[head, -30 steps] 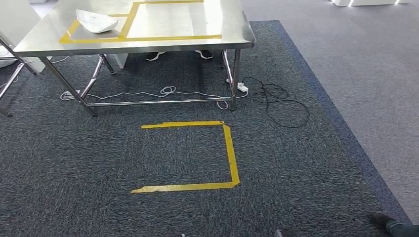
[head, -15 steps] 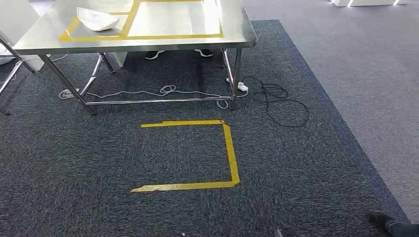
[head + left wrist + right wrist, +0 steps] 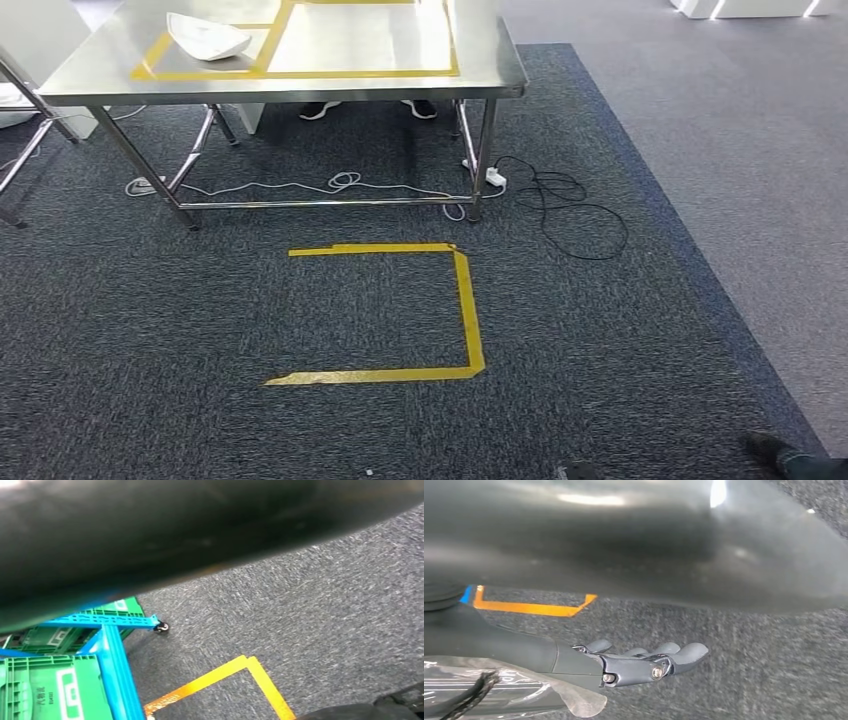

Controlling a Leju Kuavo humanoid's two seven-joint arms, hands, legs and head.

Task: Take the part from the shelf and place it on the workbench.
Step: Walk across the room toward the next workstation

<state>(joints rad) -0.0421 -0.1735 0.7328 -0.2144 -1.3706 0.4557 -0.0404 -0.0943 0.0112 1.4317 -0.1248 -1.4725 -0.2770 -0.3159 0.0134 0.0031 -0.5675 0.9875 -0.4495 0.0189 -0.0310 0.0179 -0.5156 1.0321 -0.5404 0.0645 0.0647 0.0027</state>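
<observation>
Right hand [image 3: 644, 662] fingers [image 3: 689, 652] released, empty (left hand's state untellable); part [image 3: 207, 36] on workbench [image 3: 90, 75].

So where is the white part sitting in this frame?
In the head view the white part lies at the far left of the steel workbench, on the smaller yellow tape outline.

You've got a silver steel bench [image 3: 100, 75] with yellow tape outlines [image 3: 300, 72], white curved part [image 3: 207, 37], dark speckled carpet [image 3: 200, 320], green crates [image 3: 45, 690] in blue frame [image 3: 116, 675].

Workbench [image 3: 300, 85] shiny brushed steel; carpet [image 3: 250, 310] rough, matt; part [image 3: 207, 36] white, smooth.
</observation>
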